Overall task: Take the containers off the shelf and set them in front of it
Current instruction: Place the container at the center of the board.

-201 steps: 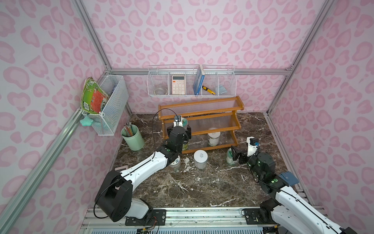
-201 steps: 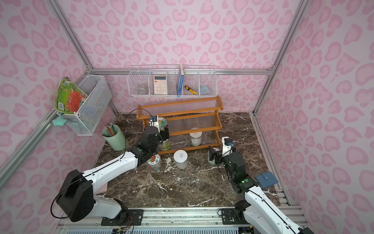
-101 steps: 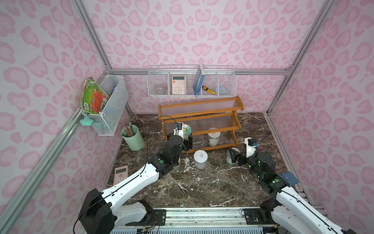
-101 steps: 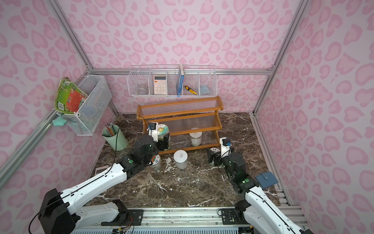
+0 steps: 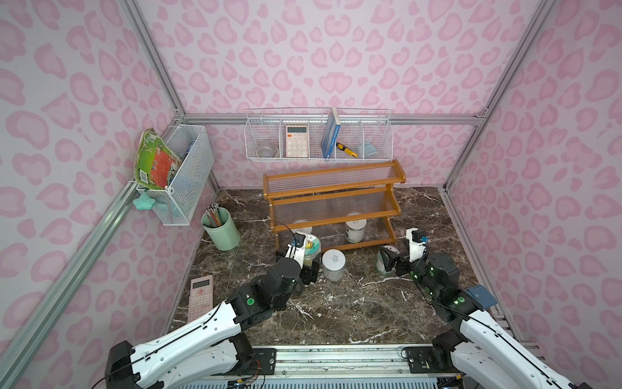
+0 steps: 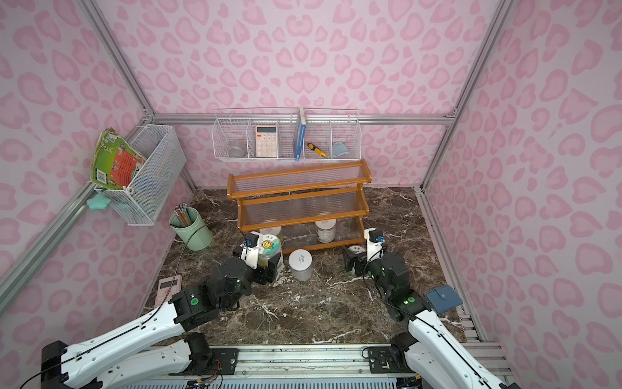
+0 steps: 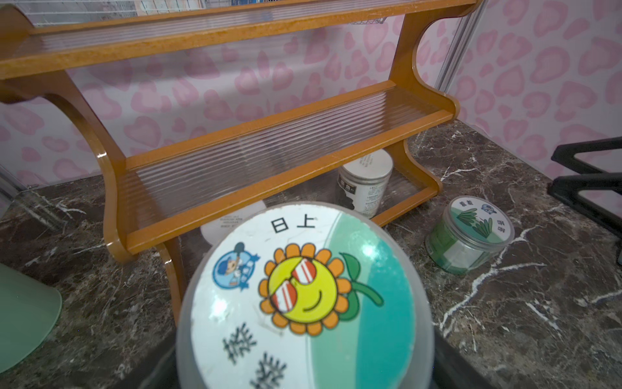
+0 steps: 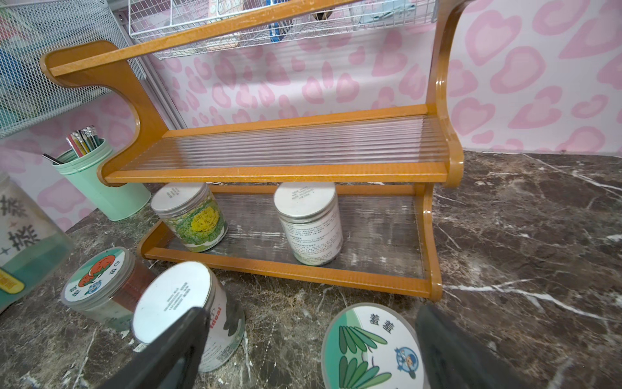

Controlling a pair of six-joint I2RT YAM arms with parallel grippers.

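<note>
The left gripper (image 5: 304, 262) has pulled back nearer from the shelf (image 5: 331, 215), jaws clamped on the sunflower jar (image 7: 303, 296). The right gripper's (image 8: 313, 328) jaws gape wide beside the green-leaf jar (image 8: 370, 350).

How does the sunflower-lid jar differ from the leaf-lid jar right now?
The sunflower jar is clamped in the shut left gripper; the leaf jar stands free on the table near the open jaws of the right gripper. The sunflower jar's lid shows a yellow flower in sunglasses; the leaf jar's shows green leaves. Both are clear jars off the shelf.
</note>
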